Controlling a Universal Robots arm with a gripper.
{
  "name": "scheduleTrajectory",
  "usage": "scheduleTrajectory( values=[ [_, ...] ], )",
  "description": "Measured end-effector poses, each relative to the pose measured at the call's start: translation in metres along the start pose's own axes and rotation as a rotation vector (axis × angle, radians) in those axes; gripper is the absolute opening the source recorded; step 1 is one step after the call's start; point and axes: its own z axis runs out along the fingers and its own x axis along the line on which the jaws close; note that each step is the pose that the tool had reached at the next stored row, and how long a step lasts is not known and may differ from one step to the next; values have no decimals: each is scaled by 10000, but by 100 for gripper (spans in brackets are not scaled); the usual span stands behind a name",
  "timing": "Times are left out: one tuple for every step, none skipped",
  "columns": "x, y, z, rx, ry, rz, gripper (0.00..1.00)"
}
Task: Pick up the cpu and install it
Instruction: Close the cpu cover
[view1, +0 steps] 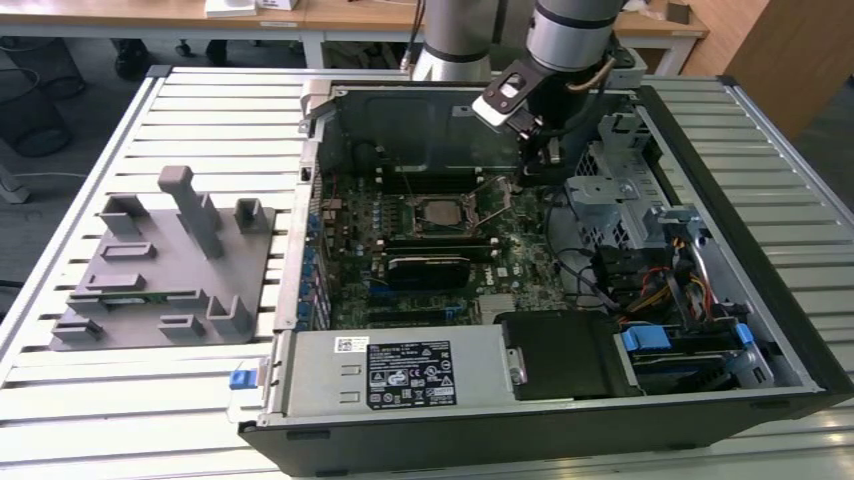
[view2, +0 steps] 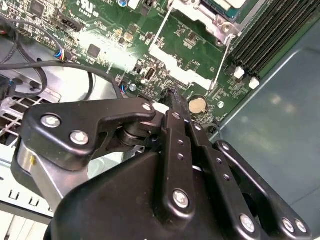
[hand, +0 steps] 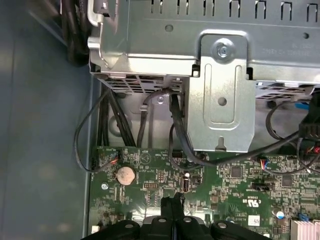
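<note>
The cpu (view1: 438, 212), a small square with a silver lid, lies flat in the socket in the middle of the green motherboard (view1: 400, 290) inside the open computer case. The socket's thin wire levers (view2: 224, 55) stand raised. My gripper (view1: 543, 165) hangs to the exterior view's right of the socket, low over the board's edge near a round coin battery (hand: 124, 174). Both wrist views show its black fingertips (hand: 172, 202) pressed together with nothing between them.
A grey fixture (view1: 160, 260) with upright blocks sits on the slatted table at the exterior view's left. In the case are a metal drive cage (hand: 220, 85), loose black cables (hand: 85, 145), memory slots (view2: 270, 35), a power supply (view1: 387, 370) and a black block (view1: 567, 350).
</note>
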Motion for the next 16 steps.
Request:
scheduleTrajectory(
  values=[
    [0,5,11,2,-1,0,11],
    [1,7,23,4,0,-1,11],
    [1,9,38,5,0,0,11],
    [1,9,52,5,0,1,11],
    [1,9,67,6,0,1,11],
    [1,9,83,7,-1,1,11],
    [1,9,100,7,0,0,11],
    [1,9,115,7,0,0,11],
    [1,9,125,8,0,0,11],
    [1,7,129,7,0,0,11],
    [1,2,130,8,-2,0,11],
    [1,-7,132,7,-1,-1,11],
    [2,-17,133,7,0,0,11],
    [2,-28,133,7,-1,-1,11],
    [2,-42,133,8,-4,0,11],
    [3,-56,133,8,-2,0,11]
  ],
)
